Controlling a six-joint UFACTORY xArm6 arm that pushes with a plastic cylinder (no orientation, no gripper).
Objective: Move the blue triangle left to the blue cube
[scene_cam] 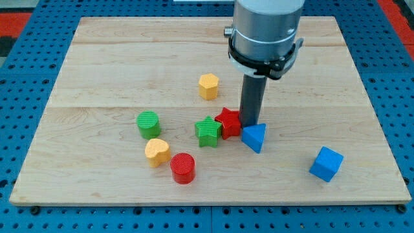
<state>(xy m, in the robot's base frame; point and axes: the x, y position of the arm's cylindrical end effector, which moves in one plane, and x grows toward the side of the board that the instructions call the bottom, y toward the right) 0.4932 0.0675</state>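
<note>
The blue triangle [254, 137] lies just right of the board's middle. The blue cube [326, 164] sits at the lower right, well apart from the triangle. My tip [250, 123] stands right behind the triangle's upper edge, touching or nearly touching it. The tip is also close beside the red star [228, 122], which lies to its left.
A green star [207, 132] touches the red star's left side. A yellow hexagon [208, 86] lies above them. A green cylinder [149, 123], a yellow heart [156, 151] and a red cylinder [183, 168] sit at the lower left. The wooden board [97, 58] ends near the blue cube.
</note>
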